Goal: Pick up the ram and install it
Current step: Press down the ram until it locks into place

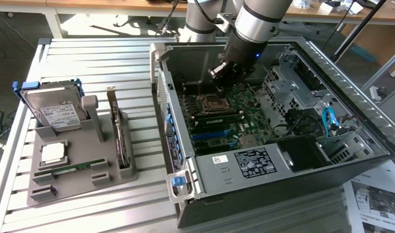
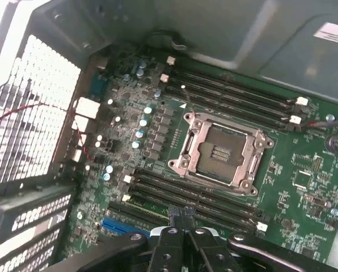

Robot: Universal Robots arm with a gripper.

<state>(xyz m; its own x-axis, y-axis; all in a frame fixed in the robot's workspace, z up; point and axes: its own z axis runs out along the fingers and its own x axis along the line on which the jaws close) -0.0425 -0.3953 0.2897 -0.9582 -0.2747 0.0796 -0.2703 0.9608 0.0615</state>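
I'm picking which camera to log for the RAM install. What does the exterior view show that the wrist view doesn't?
Exterior view alone: the grey tray outside the computer case, holding the ram, a hard drive and a processor chip.
Wrist view alone: the memory slots close up, on both sides of the socket.
Both: the gripper, shut and holding nothing, over the motherboard near the open CPU socket.

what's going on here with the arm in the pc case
A robot arm has its pincer shut and lowered inside the open computer case, just above the motherboard near the empty processor socket. A ram stick lies in the grey holder beside the case.
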